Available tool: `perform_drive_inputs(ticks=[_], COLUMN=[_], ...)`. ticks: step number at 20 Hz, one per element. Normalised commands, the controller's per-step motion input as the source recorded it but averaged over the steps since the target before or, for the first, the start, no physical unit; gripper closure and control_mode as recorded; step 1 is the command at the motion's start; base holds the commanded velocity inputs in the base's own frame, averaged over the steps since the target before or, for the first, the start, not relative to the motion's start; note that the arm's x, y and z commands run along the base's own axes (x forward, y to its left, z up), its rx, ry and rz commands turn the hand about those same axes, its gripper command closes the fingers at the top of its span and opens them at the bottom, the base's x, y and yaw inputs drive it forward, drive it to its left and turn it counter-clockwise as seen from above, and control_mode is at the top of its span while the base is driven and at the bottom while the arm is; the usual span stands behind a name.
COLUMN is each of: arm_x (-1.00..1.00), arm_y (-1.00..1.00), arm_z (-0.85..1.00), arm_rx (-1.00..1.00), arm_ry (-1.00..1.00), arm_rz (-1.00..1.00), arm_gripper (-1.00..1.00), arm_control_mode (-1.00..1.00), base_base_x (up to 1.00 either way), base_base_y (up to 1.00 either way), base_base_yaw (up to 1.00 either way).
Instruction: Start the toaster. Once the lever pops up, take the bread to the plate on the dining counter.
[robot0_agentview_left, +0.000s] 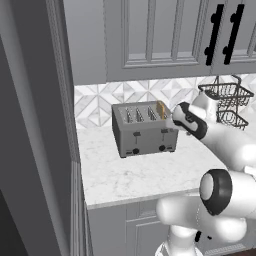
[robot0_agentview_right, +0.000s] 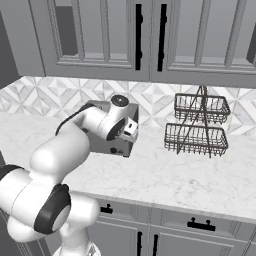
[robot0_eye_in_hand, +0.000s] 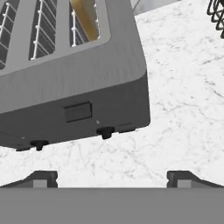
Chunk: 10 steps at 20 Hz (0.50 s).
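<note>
The grey-metal toaster (robot0_agentview_left: 145, 127) stands on the marble wall counter (robot0_agentview_left: 140, 175) against the tiled backsplash. The bread (robot0_agentview_left: 161, 110), a yellow-tan slice, sticks up out of its rightmost slot. My gripper (robot0_agentview_left: 175, 125) hovers just off the toaster's right front corner, open and holding nothing. In the hand view the toaster (robot0_eye_in_hand: 74, 83) sits close ahead with the bread (robot0_eye_in_hand: 85, 19) at the top. A dark lever (robot0_eye_in_hand: 78, 112) and a round knob (robot0_eye_in_hand: 105, 131) lie above my gripper (robot0_eye_in_hand: 112, 179). From the right, my arm covers most of the toaster (robot0_agentview_right: 122, 146). The plate and dining counter are out of view.
A two-tier black wire basket stand (robot0_agentview_right: 200, 122) rests on the counter to the toaster's right. Grey upper cabinets (robot0_agentview_right: 150, 35) with black handles hang overhead. A tall dark panel (robot0_agentview_left: 30, 150) bounds the counter on the left.
</note>
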Motion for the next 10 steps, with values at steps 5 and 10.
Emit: perform_drive_inputs(ticks=[5,10], arm_x=[0.42,0.35], arm_y=[0.0,0.0], arm_z=[-0.33,-0.23], arm_rx=[0.0,0.0], arm_ry=[0.0,0.0], arm_rz=[-0.04,-0.04], arm_gripper=[-1.0,-1.0], arm_control_mode=[-1.0,-1.0], base_base_x=[0.0,0.0], base_base_y=[0.0,0.0], base_base_yaw=[0.0,0.0])
